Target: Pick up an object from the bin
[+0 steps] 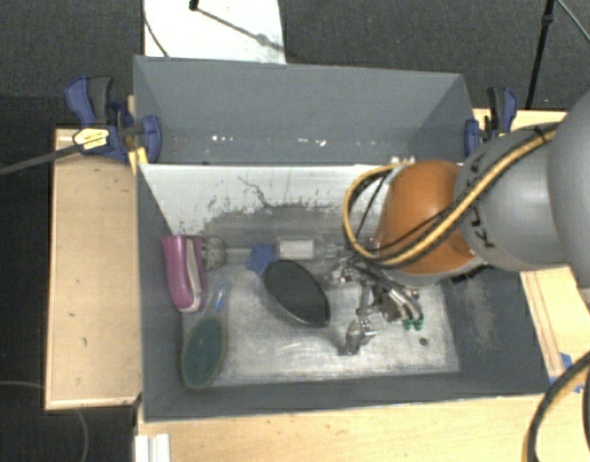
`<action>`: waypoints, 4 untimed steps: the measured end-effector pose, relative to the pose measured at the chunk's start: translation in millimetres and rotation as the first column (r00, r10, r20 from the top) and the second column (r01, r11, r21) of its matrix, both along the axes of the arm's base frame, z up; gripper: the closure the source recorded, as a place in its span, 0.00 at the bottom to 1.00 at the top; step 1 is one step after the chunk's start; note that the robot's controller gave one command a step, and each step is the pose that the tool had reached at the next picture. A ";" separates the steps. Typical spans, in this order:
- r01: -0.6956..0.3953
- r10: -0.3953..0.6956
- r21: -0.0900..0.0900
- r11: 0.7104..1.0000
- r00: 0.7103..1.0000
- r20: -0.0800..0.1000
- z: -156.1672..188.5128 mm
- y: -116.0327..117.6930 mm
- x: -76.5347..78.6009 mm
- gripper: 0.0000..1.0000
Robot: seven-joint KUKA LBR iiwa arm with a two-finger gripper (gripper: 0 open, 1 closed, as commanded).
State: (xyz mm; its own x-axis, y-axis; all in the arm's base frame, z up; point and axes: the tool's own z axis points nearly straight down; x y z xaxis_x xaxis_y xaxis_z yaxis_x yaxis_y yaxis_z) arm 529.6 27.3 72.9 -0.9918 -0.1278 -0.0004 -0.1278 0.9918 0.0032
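My gripper (364, 323) hangs low over the bin floor right of centre, below the orange wrist cover. Just to its left lies a dark grey oval object (296, 292), flat on the floor and apart from the gripper. The small green bits sit on the gripper's own metal end. Nothing shows held in the gripper.
Along the back wall lie a small blue piece (261, 256) and a white piece (296, 248). At the left wall rest a pink and purple object (182, 271) and a green oval brush (203, 351). The arm and its cables fill the bin's right side.
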 end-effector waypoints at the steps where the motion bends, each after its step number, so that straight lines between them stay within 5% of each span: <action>1: 0.122 -0.122 0.003 0.993 0.993 0.005 27.7 72.1 -10.5 0.00; 2: -0.017 0.017 -0.003 1.000 1.000 -0.004 -0.5 103.3 54.9 0.00; 3: -0.018 0.018 -0.005 1.000 1.000 -0.010 1.6 102.3 53.8 1.00; 4: -0.243 0.243 -0.004 0.970 0.970 0.010 153.4 87.3 43.0 1.00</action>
